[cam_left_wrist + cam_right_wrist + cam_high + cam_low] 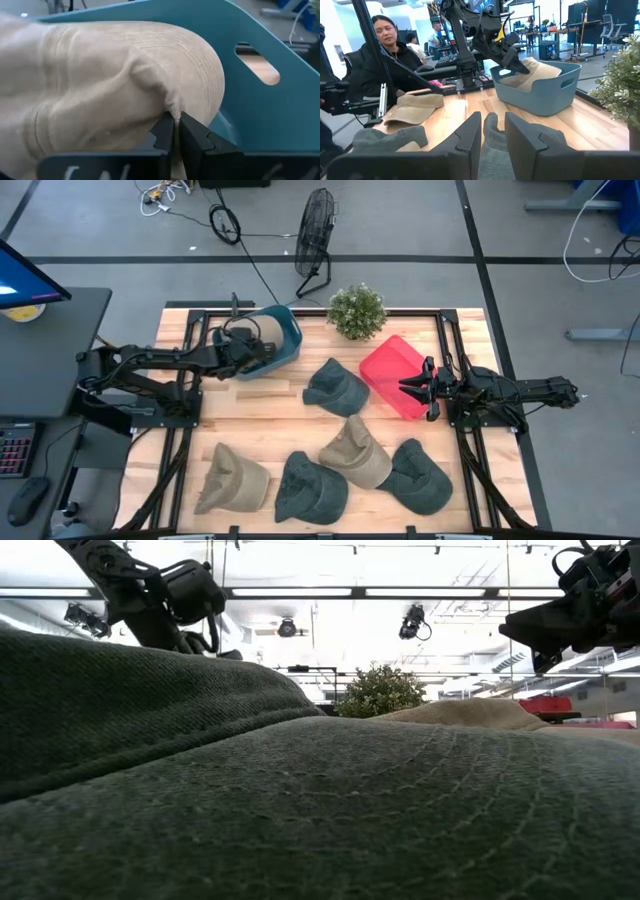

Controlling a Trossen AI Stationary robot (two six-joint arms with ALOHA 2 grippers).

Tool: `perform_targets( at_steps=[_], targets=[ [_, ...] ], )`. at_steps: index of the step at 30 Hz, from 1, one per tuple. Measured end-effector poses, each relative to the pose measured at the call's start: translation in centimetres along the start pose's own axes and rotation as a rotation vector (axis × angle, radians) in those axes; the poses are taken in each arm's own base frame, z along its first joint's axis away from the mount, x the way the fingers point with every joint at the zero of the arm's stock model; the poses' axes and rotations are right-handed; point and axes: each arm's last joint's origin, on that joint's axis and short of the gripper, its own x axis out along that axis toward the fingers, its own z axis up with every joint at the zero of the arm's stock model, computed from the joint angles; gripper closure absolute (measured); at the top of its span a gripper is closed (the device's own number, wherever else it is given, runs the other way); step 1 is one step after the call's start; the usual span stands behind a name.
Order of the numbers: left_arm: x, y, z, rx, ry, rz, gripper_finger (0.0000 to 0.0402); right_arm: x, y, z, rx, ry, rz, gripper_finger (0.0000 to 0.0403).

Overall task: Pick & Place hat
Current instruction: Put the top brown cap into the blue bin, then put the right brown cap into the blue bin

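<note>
My left gripper (pixel 258 346) reaches into the blue bin (pixel 288 332) at the table's far left and is shut on a tan hat (pixel 100 85) inside it. The right wrist view shows that hat (pixel 536 68) bulging above the bin's rim (pixel 545 80) under the left gripper (pixel 514 59). My right gripper (pixel 414 386) hovers open over the red bin (pixel 392 370) on the right and holds nothing. Several more hats lie flat on the table: a dark green one (pixel 335 386) in the middle, a tan one (pixel 355 450) and others along the near edge. My left gripper pinches a bunched fold of the tan hat's cloth (pixel 172 107) between its two fingers (pixel 162 131). The cloth puckers where the fingers meet. The hat sits inside the blue bin, against its wall (pixel 250 110); whether it rests on the bin's floor I cannot tell.
A potted plant (pixel 357 310) stands at the far edge between the bins. Dark hats (pixel 320 810) right at the low camera block most of that view. A person (pixel 385 55) sits beyond the table's left side. Bare wood (pixel 260 415) lies between the blue bin and the near row of hats.
</note>
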Motion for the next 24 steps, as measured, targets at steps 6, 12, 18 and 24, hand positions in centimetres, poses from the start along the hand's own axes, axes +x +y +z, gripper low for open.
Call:
perform_targets(
  at_steps=[6,12,18,24],
  targets=[
    [-0.1,-0.6,0.3,0.025,0.025,-0.08,0.0306,0.0,0.0,0.0,0.007,0.0,0.0,0.0311],
    [-1.4,-2.4,2.6,0.204,-0.007,-0.179,0.0285,0.0,0.0,0.0,0.011,0.0,0.0,0.0311],
    [-3.7,-5.2,4.7,0.437,-0.03,-0.372,0.0288,0.0,0.0,0.0,0.031,-0.006,0.001,0.0311],
    [-5.4,-6.4,4.8,0.601,-0.004,-0.468,0.0288,0.0,0.2,0.9,0.044,-0.09,0.047,0.0311]
  ],
)
